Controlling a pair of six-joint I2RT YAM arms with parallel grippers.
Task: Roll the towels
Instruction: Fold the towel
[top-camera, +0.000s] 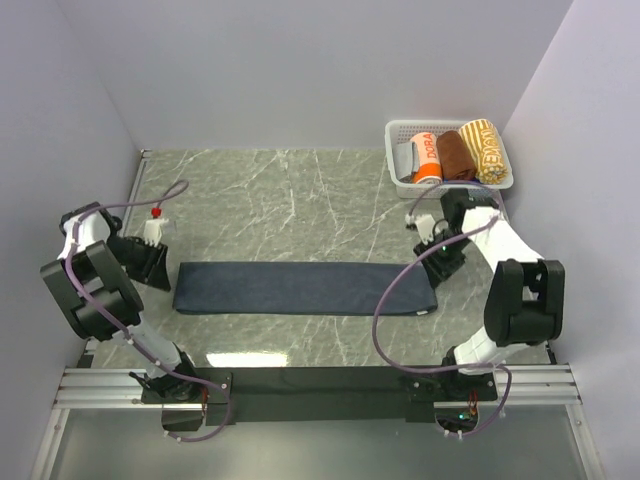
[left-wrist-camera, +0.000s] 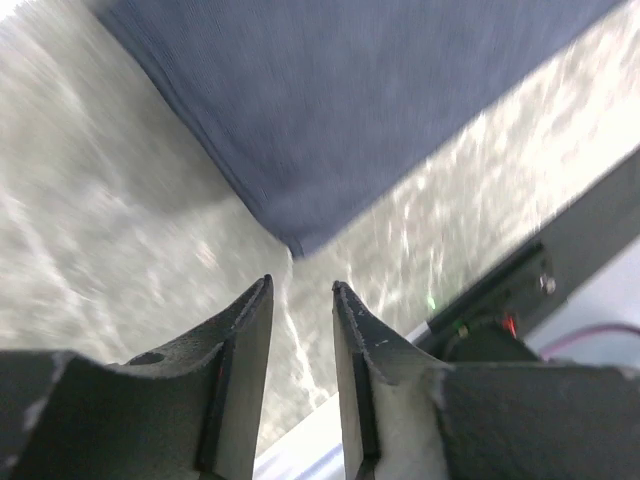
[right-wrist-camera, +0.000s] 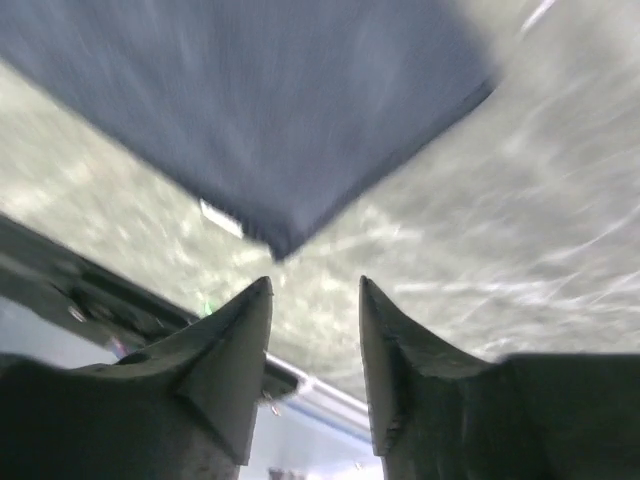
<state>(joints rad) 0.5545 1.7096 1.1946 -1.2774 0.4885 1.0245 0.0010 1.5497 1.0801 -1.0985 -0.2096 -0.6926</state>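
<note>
The navy-blue towel (top-camera: 305, 288) lies flat on the marble table as a long folded strip. My left gripper (top-camera: 165, 272) sits just off its left end, and my right gripper (top-camera: 438, 272) just off its right end. In the left wrist view the towel (left-wrist-camera: 340, 90) fills the top, its corner a short way beyond the left gripper (left-wrist-camera: 302, 287), which is open and empty. In the right wrist view a towel (right-wrist-camera: 270, 110) corner with a small white tag (right-wrist-camera: 222, 218) lies just ahead of the right gripper (right-wrist-camera: 315, 285), also open and empty.
A white lattice basket (top-camera: 398, 130) stands at the back right with three rolled cloths: orange-white (top-camera: 425, 158), brown (top-camera: 455, 155) and yellow (top-camera: 487, 150). The black base rail (top-camera: 320, 380) runs along the near edge. Walls close in at the left, back and right.
</note>
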